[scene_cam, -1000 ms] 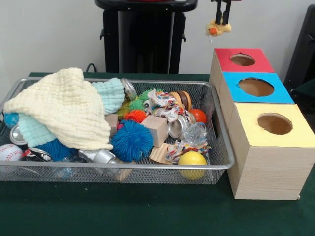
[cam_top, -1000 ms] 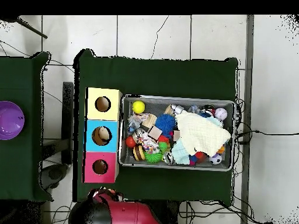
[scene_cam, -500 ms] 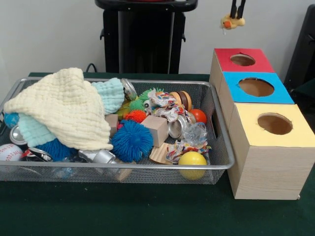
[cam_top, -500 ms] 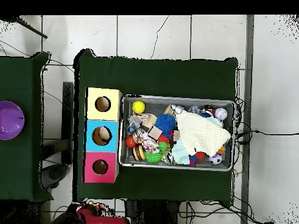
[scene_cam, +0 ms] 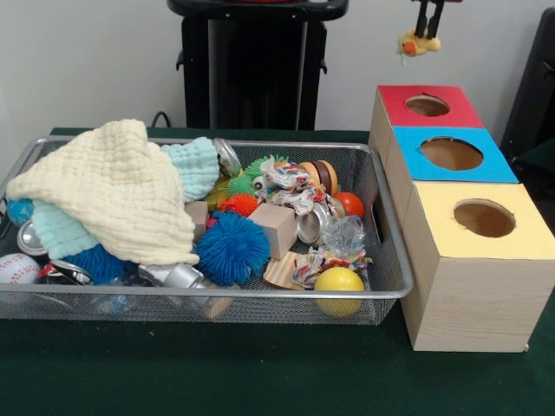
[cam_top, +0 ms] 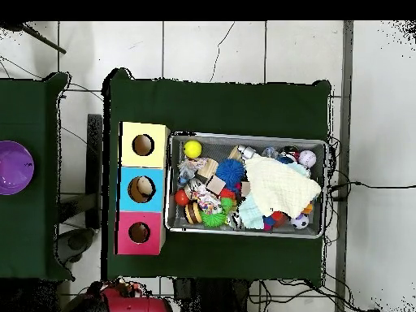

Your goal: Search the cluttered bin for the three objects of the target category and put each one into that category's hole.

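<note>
The gripper (scene_cam: 427, 23) is pinching a small yellow duck toy (scene_cam: 415, 43) high above the red-topped box (scene_cam: 427, 105), presumably lining it up with that hole.

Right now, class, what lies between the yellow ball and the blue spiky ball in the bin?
In the front view, a pale wooden piece lies between the yellow ball and the blue spiky ball.

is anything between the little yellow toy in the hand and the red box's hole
Nothing visible does. The hand holds the yellow toy in open air above and behind the red box; its hole is uncovered, with only empty space between them.
</note>
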`<control>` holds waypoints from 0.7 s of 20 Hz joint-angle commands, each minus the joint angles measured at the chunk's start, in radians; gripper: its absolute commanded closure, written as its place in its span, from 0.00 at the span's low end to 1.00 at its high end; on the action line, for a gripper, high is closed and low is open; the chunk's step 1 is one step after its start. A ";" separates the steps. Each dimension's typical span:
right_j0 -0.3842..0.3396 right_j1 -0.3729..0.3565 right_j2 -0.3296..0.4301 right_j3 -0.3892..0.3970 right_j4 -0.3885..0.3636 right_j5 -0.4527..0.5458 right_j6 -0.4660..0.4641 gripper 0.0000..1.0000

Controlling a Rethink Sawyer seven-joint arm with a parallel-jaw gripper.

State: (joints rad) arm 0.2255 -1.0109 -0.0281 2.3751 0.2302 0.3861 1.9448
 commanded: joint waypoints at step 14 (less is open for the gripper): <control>0.022 0.093 -0.048 -0.133 0.060 -0.186 0.223 1.00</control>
State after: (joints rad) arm 0.2074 -0.9552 -0.0397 2.3718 0.2329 0.1814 1.9448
